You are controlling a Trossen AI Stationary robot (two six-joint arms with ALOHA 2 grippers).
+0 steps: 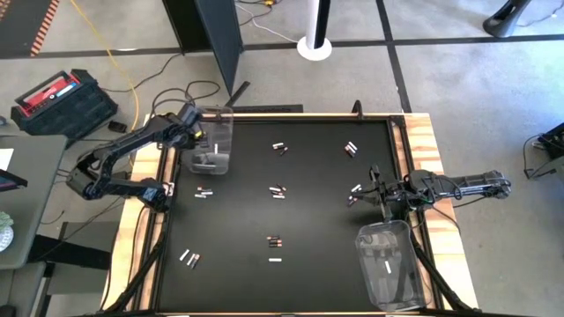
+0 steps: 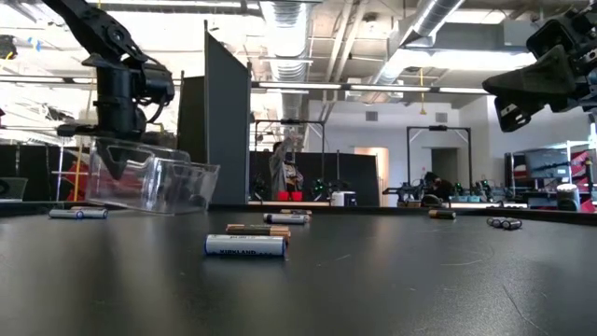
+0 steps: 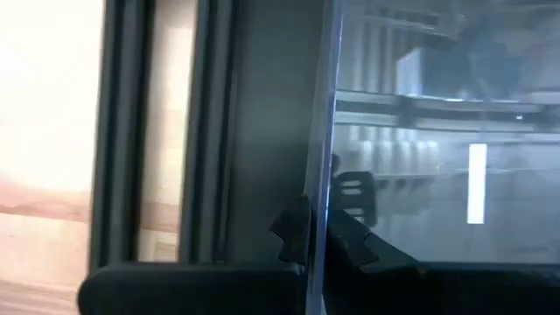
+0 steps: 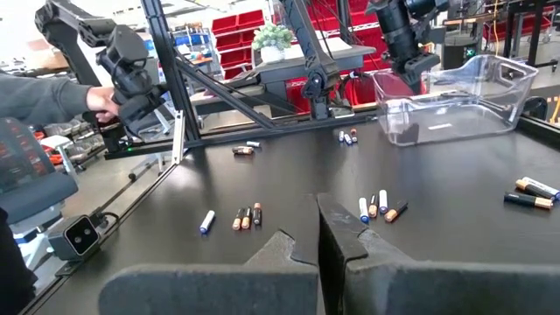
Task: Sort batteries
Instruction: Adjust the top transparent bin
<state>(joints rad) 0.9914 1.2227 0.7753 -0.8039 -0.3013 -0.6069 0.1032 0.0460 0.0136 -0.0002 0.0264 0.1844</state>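
Several small batteries lie scattered on the black mat, among them a white one (image 2: 245,245) near the front and pairs at mid-table (image 1: 278,190) and on the near left (image 1: 189,258). A clear bin (image 1: 211,141) at the far left has a white label on it. My left gripper (image 3: 322,238) is shut on that bin's wall. My right gripper (image 4: 319,241) hangs shut and level at the table's right side, touching nothing. My left gripper pinches the clear bin's upright wall near its rim (image 3: 320,188), at the bin's far-left corner. One finger (image 3: 354,236) is inside the bin and the other (image 3: 293,234) outside. The fingers come slanting down from above. The bin's open side faces up; I cannot tell whether it is lifted.
A second clear bin (image 1: 388,264) with a white label on it stands at the near right. Wooden rails (image 1: 423,141) and dark frame bars edge the mat. A person's sleeve (image 4: 35,96) shows beyond the front edge.
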